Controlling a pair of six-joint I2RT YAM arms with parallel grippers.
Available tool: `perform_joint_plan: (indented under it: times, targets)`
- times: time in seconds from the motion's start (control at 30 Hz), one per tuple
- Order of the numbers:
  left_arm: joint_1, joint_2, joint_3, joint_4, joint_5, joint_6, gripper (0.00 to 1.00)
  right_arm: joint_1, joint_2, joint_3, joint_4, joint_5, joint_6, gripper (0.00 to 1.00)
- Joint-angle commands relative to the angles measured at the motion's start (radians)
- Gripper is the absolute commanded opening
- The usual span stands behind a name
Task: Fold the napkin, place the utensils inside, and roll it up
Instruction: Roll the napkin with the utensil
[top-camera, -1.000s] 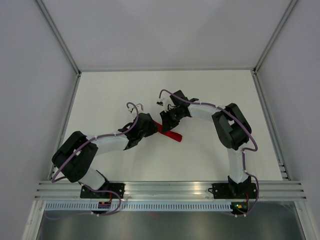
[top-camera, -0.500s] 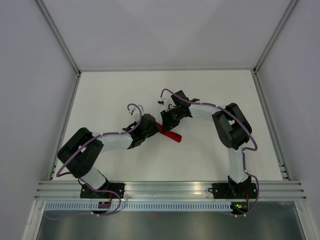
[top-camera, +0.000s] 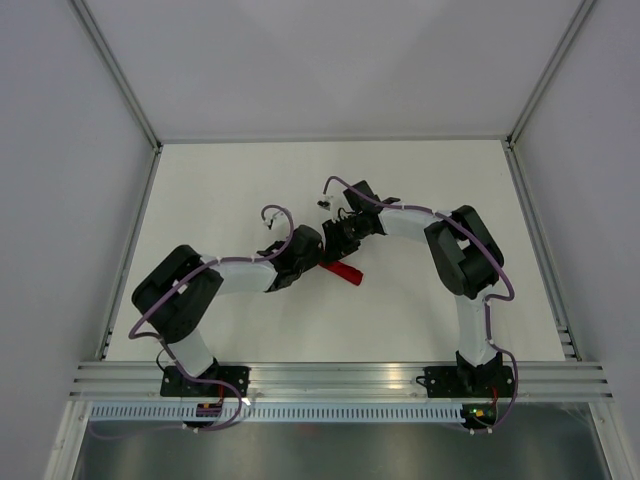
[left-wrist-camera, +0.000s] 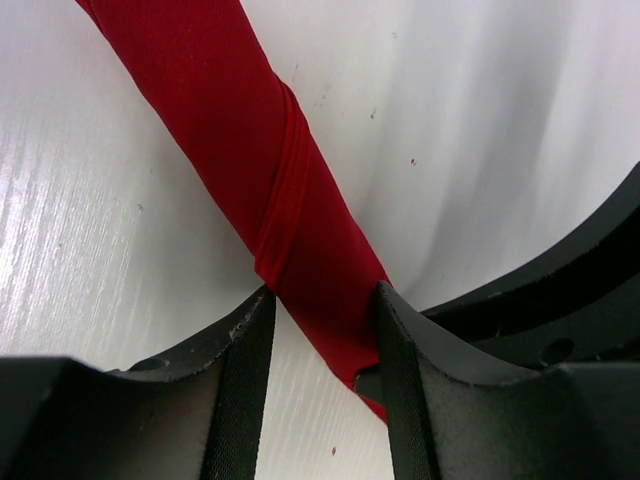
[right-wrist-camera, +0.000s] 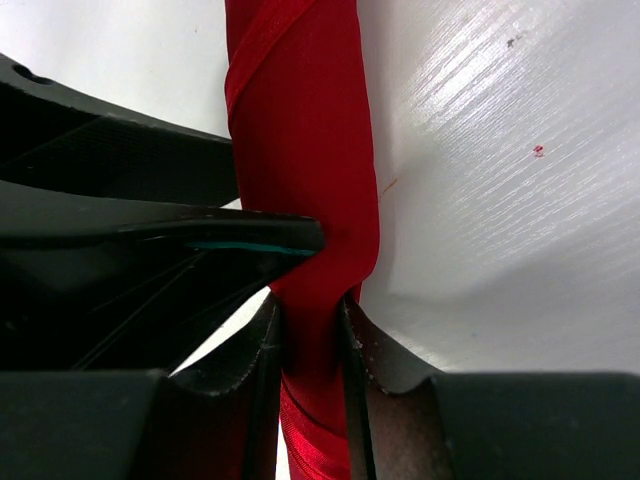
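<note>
**Rolled napkin held by the right arm**

Both arms are bent at the elbow and stretched in to the middle of the table (top-camera: 430, 170). The napkin (top-camera: 343, 269), rolled into a thin stick, is laid there on a slant, well away from all four edges. The left gripper (left-wrist-camera: 320, 300) is closing around the roll near one end. The right gripper (right-wrist-camera: 310, 318) is pinched tight on it, just beside the left one.

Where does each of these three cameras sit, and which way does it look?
Top external: fixed above and behind the bases, looking down at the table; left arm and right arm show.
Left wrist: on the left arm, looking past the left gripper at the rolled napkin.
Right wrist: likewise, right gripper pinching it.
All share the napkin.
</note>
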Motion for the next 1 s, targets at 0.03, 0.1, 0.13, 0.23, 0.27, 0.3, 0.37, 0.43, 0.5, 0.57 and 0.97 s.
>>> perform_joint_plan:
  times: [0.03, 0.1, 0.13, 0.23, 0.27, 0.3, 0.37, 0.43, 0.5, 0.57, 0.97]
  targets:
    - [-0.009, 0.039, 0.060, -0.032, -0.050, -0.033, 0.48, 0.005, 0.098, -0.064, -0.105, 0.101, 0.003, 0.11]
    - [-0.009, 0.050, 0.066, -0.037, -0.056, -0.025, 0.46, 0.002, 0.096, -0.061, -0.108, 0.090, 0.004, 0.11]
    - [-0.009, 0.056, 0.069, -0.045, -0.059, -0.019, 0.46, 0.000, 0.093, -0.059, -0.111, 0.087, 0.003, 0.11]
    - [-0.009, 0.071, 0.099, -0.074, -0.060, 0.011, 0.41, -0.006, 0.082, -0.047, -0.117, 0.073, 0.001, 0.11]
    - [-0.009, 0.076, 0.107, -0.086, -0.062, 0.034, 0.38, -0.006, 0.079, -0.044, -0.122, 0.070, 0.003, 0.11]
    - [-0.007, 0.080, 0.121, -0.092, -0.062, 0.044, 0.36, -0.009, 0.076, -0.039, -0.124, 0.067, 0.001, 0.11]
    - [-0.004, 0.094, 0.138, -0.111, -0.059, 0.080, 0.27, -0.009, 0.062, -0.035, -0.131, 0.062, 0.000, 0.13]
    - [0.002, 0.102, 0.167, -0.121, -0.051, 0.100, 0.21, -0.009, 0.045, -0.033, -0.136, 0.064, -0.006, 0.16]
    - [0.013, 0.111, 0.188, -0.121, -0.030, 0.145, 0.14, -0.009, 0.030, -0.030, -0.145, 0.069, -0.019, 0.26]
    - [0.031, 0.123, 0.207, -0.152, 0.011, 0.194, 0.09, -0.012, 0.006, -0.024, -0.163, 0.072, -0.037, 0.42]
    - [0.118, 0.248, 0.484, -0.347, 0.188, 0.576, 0.05, -0.168, -0.148, 0.063, -0.297, 0.044, -0.120, 0.63]
